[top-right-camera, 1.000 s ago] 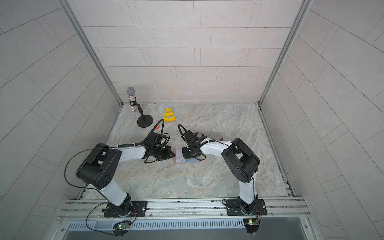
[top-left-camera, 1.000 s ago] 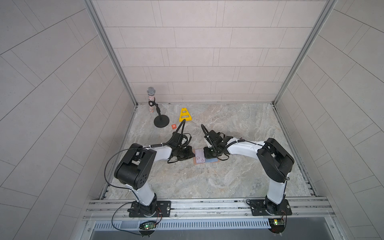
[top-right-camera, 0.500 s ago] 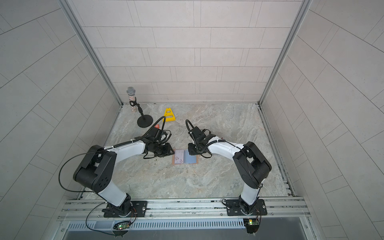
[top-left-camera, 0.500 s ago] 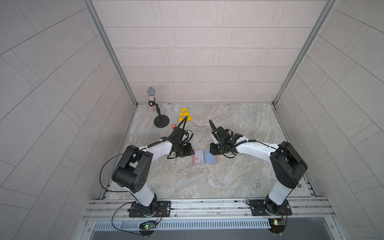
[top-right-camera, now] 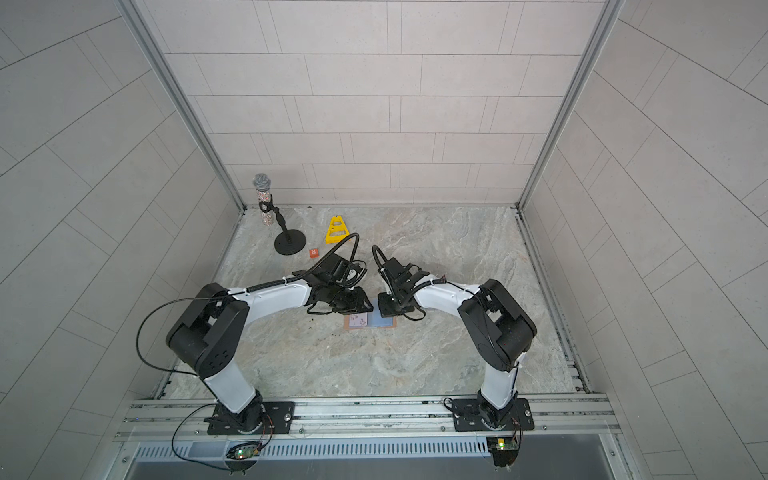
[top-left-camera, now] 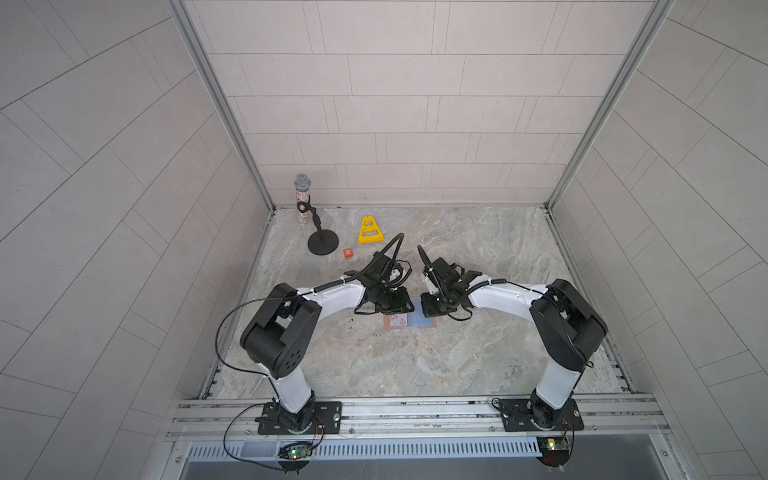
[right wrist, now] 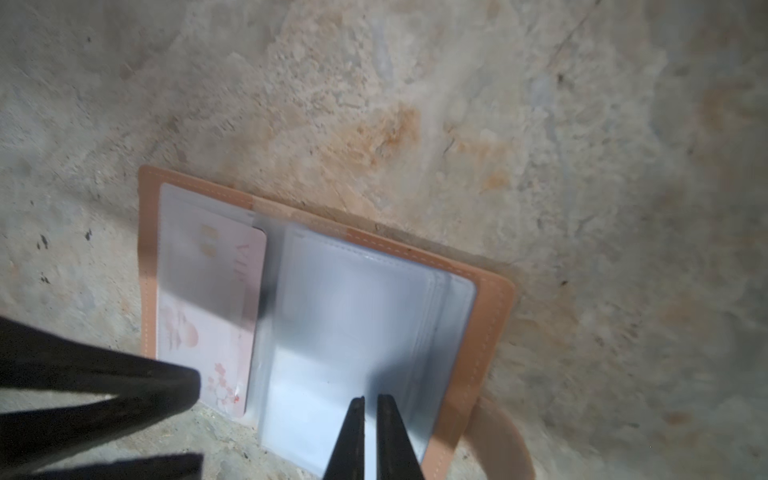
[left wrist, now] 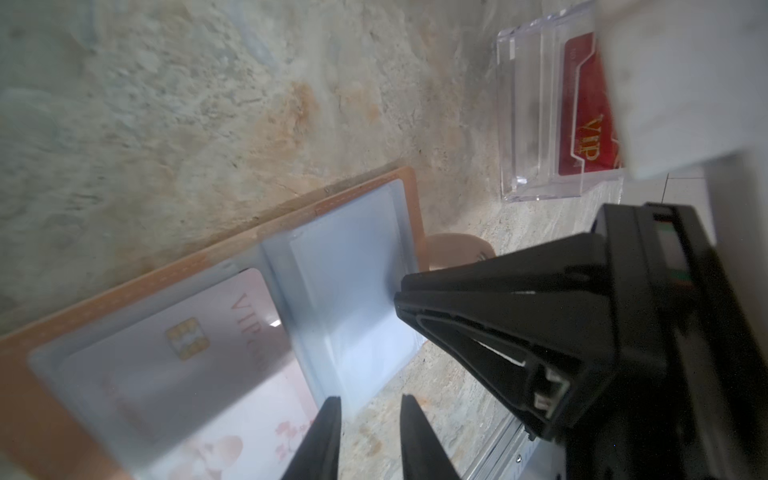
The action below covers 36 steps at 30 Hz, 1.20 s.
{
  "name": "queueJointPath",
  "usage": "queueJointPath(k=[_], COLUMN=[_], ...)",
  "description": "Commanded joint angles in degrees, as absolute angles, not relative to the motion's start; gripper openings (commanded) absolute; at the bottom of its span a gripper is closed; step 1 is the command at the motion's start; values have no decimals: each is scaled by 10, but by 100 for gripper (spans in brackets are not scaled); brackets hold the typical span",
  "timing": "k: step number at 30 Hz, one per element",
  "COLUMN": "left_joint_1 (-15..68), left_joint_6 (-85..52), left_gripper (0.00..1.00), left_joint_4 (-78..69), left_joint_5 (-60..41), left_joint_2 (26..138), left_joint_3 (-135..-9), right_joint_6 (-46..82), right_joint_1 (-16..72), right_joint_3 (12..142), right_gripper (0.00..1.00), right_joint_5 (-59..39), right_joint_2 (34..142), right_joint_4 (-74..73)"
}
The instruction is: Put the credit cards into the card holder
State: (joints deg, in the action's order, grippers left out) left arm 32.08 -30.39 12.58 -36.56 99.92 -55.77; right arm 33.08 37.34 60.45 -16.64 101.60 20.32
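Two jaws, left parted, right closed

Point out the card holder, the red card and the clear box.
card holder [left wrist: 349, 266]: left wrist view, on an empty clear sleeve.
red card [left wrist: 586, 108]: left wrist view, middle of its face.
clear box [left wrist: 528, 124]: left wrist view, clear wall beside the card.

Open floor [top-left-camera: 415, 365] before card holder [top-left-camera: 409, 322]

card holder [top-left-camera: 409, 322] flat on table [top-left-camera: 374, 361], card [top-left-camera: 397, 321] inside
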Motion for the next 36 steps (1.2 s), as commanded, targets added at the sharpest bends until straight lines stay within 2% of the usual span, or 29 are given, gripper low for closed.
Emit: queueJointPath(k=[1, 17, 22, 26, 30, 36], left_joint_1=[323, 327, 328, 330, 329, 329], left_joint_6=[-324, -334, -339, -339, -336, -335], left_gripper=[30, 32, 19, 16, 0, 0], left_joint_4=[95, 78, 69, 68, 72, 74], left_joint_5=[-381, -370, -372, -369, -360, -346], left_joint_2=[1019, 1056, 1064, 1066, 1063, 1045], left_joint_3=[-565, -563, -559, -557, -553, -541], right_joint_6=[335, 352, 355, 356, 357, 352], right_joint_1=[374, 375, 375, 375, 375, 374], right_joint_3=[593, 574, 572, 572, 573, 574], right_gripper=[7, 5, 5, 5, 6, 18], right_joint_5=[-172, -199, -202, -202, -201, -165], right_joint_2=[1024, 1037, 1037, 1035, 1024, 979], right_joint_4=[186, 148, 145, 145, 146, 167])
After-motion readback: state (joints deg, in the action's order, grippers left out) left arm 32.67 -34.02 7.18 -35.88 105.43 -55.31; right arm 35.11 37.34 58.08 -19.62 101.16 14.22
